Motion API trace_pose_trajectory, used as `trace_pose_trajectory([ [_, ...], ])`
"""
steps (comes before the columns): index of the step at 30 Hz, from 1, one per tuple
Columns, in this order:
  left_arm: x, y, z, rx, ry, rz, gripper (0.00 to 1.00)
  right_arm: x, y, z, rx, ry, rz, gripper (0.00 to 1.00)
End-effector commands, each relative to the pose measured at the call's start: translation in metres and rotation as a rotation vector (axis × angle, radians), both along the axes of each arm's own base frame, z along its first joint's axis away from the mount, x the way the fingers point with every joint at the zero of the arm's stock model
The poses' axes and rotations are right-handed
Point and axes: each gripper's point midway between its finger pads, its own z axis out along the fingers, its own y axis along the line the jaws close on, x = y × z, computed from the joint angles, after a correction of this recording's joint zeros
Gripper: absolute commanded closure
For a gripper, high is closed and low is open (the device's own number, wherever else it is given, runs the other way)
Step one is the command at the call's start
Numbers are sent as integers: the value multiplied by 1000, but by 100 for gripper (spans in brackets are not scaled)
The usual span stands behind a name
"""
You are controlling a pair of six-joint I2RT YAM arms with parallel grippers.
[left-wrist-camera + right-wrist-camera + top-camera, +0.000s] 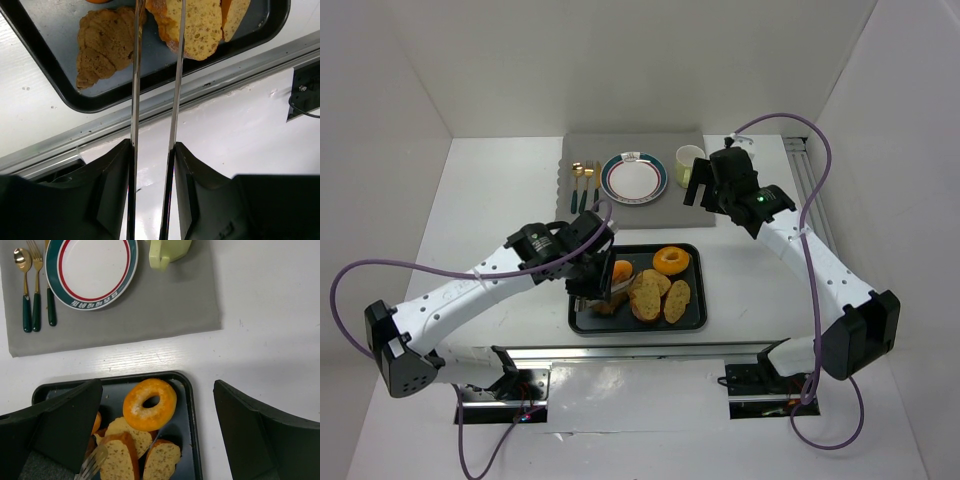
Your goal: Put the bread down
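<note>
Three oval toasted bread slices (658,295) lie overlapping on a black tray (698,318); they also show in the right wrist view (162,462) and partly in the left wrist view (200,25). My left gripper (588,275) (154,147) is shut on metal tongs (135,100), whose two thin arms reach over the tray, one on each side of the edge of a slice. The forked tong tip (92,465) rests at the left slice. My right gripper (698,185) (157,385) is open and empty, high above the tray's far right corner.
A glazed ring doughnut (670,260) (149,404), an orange pastry (622,270) and a brown jagged chunk (100,47) share the tray. Behind it a grey placemat (690,205) holds a rimmed plate (633,177), gold cutlery (583,180) and a pale green mug (688,163).
</note>
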Motion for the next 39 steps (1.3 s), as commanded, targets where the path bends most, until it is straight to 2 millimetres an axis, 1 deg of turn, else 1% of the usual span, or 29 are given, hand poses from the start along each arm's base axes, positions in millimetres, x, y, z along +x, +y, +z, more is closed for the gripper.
trace_pose_trajectory([
  [1, -6, -7, 11, -67, -4, -17, 50, -3, -2, 3, 14, -5, -2, 1],
  [2, -8, -8, 4, -56, 20, -33, 50, -4, -2, -1, 10, 3, -2, 1],
  [3, -9, -10, 0, -47, 41, -37, 50, -4, -2, -1, 10, 3, -2, 1],
  [4, -9, -10, 0, -47, 41, -37, 50, -2, -1, 1, 14, -5, -2, 1],
  [5, -10, -9, -7, -30, 56, -36, 50, -1, -1, -2, 10, 3, -2, 1],
  [8, -5, -6, -8, -13, 37, -14, 50, -1, -1, -2, 10, 3, -2, 1],
  [9, -4, -5, -8, -3, 40, -2, 50, -3, -2, -8, 5, 14, -3, 1],
  [10, -3, -4, -8, 2, 33, 2, 50, -3, -2, -8, 5, 14, -3, 1],
  [11, -3, -4, -8, 2, 33, 2, 49, -4, -2, -12, 0, 24, -3, 1],
  [15, -2, -5, -11, 12, 41, 2, 48, -4, -1, -15, 5, 27, 5, 1],
  [17, -4, -8, -17, 21, 66, -17, 55, -4, -1, -15, 5, 27, 5, 1],
  [18, -3, -9, -13, 11, 58, -17, 63, -3, 0, -11, 9, 18, 5, 1],
  [19, 0, -13, -9, 4, 52, -17, 81, -2, 0, -15, 5, 28, 5, 1],
  [22, 1, -16, 5, -10, 45, -30, 100, -1, 1, -11, 9, 20, 5, 1],
  [23, 1, -12, 9, 3, 44, -25, 100, -1, 1, -11, 9, 20, 5, 1],
  [25, 7, -13, 22, -1, 11, -15, 100, -1, 1, -11, 9, 20, 5, 1],
  [28, 13, -8, 37, 22, -26, 5, 100, -1, 1, -11, 9, 20, 5, 1],
  [29, 26, -4, 48, 24, -66, 18, 100, 0, 1, -7, 5, 11, 10, 1],
  [30, 33, -1, 51, 30, -79, 28, 100, 0, 1, -7, 5, 11, 10, 1],
  [31, 43, -1, 62, 16, -111, 44, 100, 0, 1, -7, 5, 11, 10, 1],
  [32, 58, 7, 66, 18, -128, 86, 100, 2, 0, -3, 4, 0, 3, 1],
  [33, 69, 8, 66, 32, -133, 88, 100, 0, -3, -1, -2, -1, -4, 1],
  [34, 84, 6, 79, 4, -171, 106, 100, 0, -3, -1, -2, -1, -4, 1],
  [35, 105, 8, 85, -17, -205, 144, 100, 0, -8, 3, -13, -18, -27, 1],
  [36, 118, 7, 89, -31, -223, 166, 100, 1, -10, 4, -15, -22, -44, 1],
  [37, 136, 5, 85, -16, -240, 181, 100, -2, -14, 2, -15, -17, -63, 1],
  [38, 159, 5, 95, -42, -306, 223, 100, -2, -15, 2, -21, -20, -70, 1],
  [39, 175, 6, 97, -45, -337, 252, 100, -4, -19, 4, -21, -23, -87, 1],
])
